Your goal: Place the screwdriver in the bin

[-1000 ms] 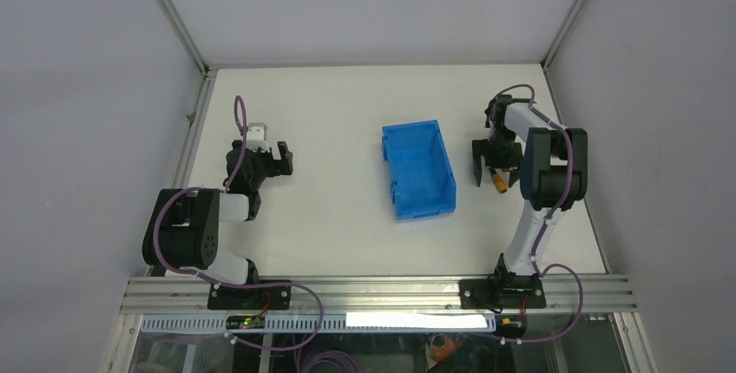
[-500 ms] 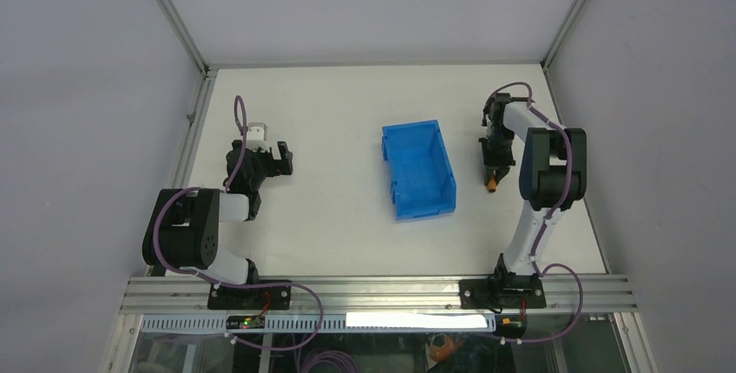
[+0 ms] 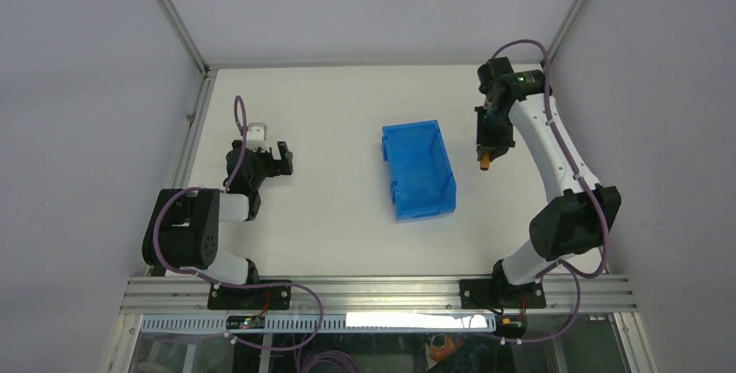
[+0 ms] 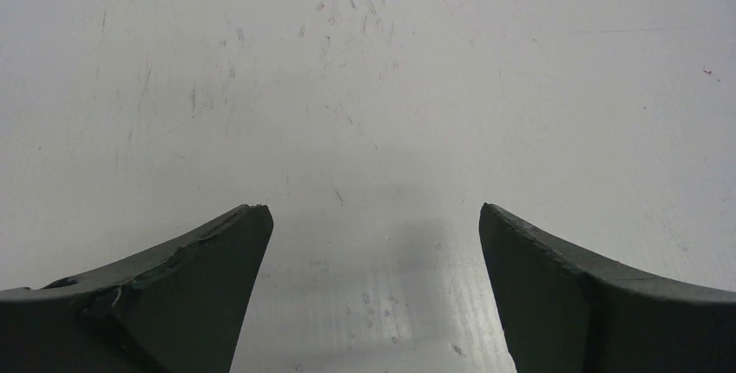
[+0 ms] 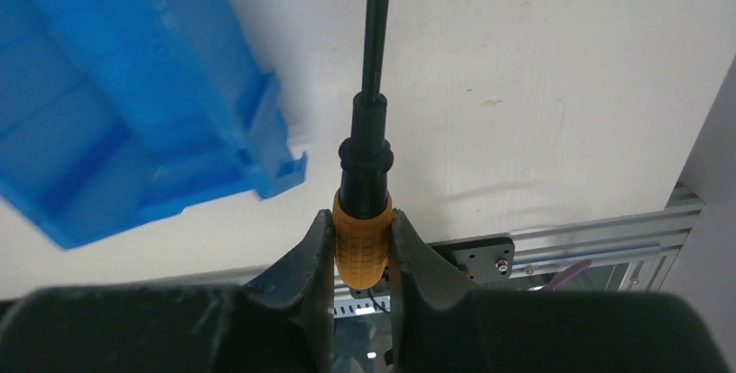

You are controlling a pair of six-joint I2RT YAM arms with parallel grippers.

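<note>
Grips the screwdriver (image 5: pixel 362 247) in the right pincer (image 5: pixel 362 232), both fingers pressed against the sides of the short orange handle, black shaft pointing away from the wrist camera. Holds it beside the bin (image 5: pixel 217 69), not within it, over the right part of the counter (image 5: pixel 538 78). Gives, from the right wrist, the detail of the grip: ribbed orange handle wedged between the fingertips, black collar and thin shaft running out past them, a blue corner of the bin just left of the shaft. Gives, from above, only an orange speck of the screwdriver (image 3: pixel 487 163) at the tip of the right pincer (image 3: pixel 489 149), shaft not made out. Places everything from there, though: bin (image 3: pixel 419 213) near the middle of the counter (image 3: pixel 330 104), long sides running roughly far to near, tool just off its right long wall, toward the far end. Sets the left pincer (image 3: pixel 278 158) near the counter's left edge, well apart from the bin. Confirms, from the left wrist, the left pincer (image 4: pixel 373 217) spread wide over scratched white counter (image 4: pixel 364 61), a gap hard to judge from above.
</note>
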